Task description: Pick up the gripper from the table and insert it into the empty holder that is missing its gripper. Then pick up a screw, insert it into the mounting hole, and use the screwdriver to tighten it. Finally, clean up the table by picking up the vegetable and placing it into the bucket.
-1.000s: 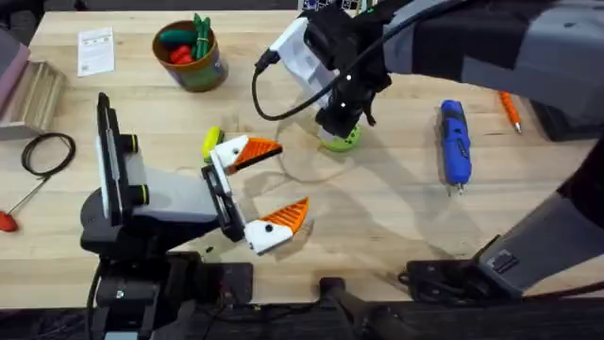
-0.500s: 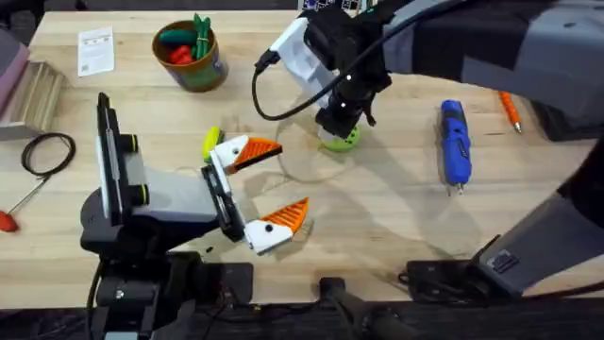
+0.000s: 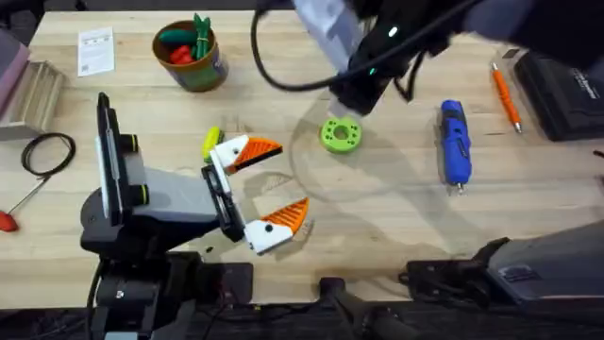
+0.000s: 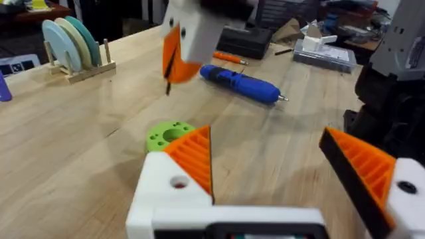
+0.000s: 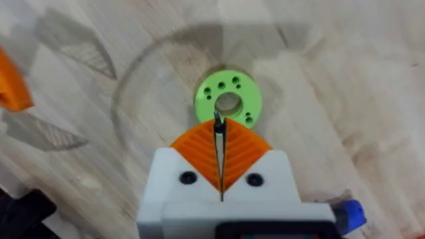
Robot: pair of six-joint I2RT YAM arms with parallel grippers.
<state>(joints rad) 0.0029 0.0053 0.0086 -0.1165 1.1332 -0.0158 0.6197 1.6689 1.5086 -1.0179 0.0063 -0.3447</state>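
My left gripper (image 3: 291,179) stands open over the table (image 3: 387,222). Each of its white holders (image 3: 262,236) carries an orange gripper tip (image 3: 288,215), and a mounting hole (image 4: 178,182) shows in the white part. My right gripper (image 3: 361,99) hangs above a green disc (image 3: 341,135), shut on a small dark screw (image 5: 217,121) that sticks out past the orange pads. The blue screwdriver (image 3: 455,142) lies to the right of the disc. The bucket (image 3: 189,57) at the back left holds red and green vegetables.
A small yellow-green object (image 3: 210,142) lies just behind the left gripper. An orange-handled driver (image 3: 505,94) lies at the far right. A black cable loop (image 3: 47,151), a red-handled tool (image 3: 9,219), a wooden rack (image 3: 33,90) and a paper card (image 3: 94,49) sit at the left.
My right gripper has risen off the green disc and shifted a little back and right, so the whole disc now shows. The left arm has stayed still.
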